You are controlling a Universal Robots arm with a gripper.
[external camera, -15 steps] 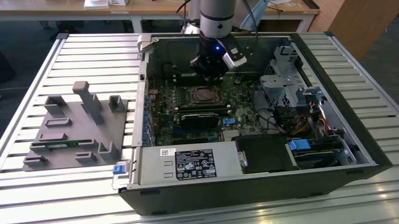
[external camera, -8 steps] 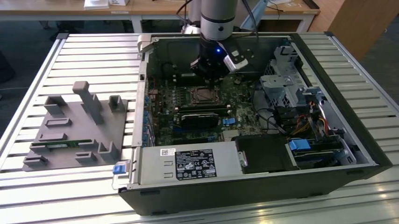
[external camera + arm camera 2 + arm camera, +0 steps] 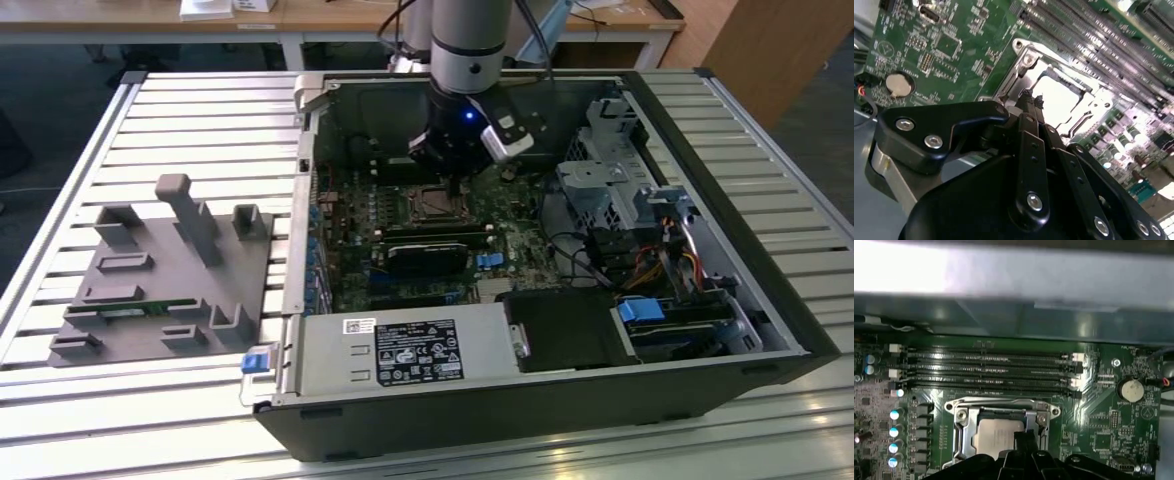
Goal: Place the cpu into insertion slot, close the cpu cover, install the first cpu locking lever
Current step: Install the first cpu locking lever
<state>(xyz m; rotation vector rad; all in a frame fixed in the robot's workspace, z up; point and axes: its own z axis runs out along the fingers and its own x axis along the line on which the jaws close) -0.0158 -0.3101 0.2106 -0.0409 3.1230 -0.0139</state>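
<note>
The cpu [image 3: 995, 437] is lying seated in the insertion slot [image 3: 965, 426], with the cpu cover [image 3: 1026, 65] lying closed around it. The gripper [image 3: 1030, 100], fingers pressed together, is hovering at the cover's edge, memory slots [image 3: 989, 371] lying at 12 o'clock of the socket in the first wrist view.

A pale silver-grey cpu [image 3: 995, 438] lies flat and square inside the insertion slot [image 3: 966, 432] on the green circuit board, its metal face up and catching the light in both wrist views. The cpu cover [image 3: 1040, 416], a thin silvery frame plate with a large window cut-out, is down over the chip, its window framing the metal face and its edges lying along the socket's rim. In the exterior view the insertion slot [image 3: 433, 203] shows as a small square with a silvery border, near the middle of the board.
</note>
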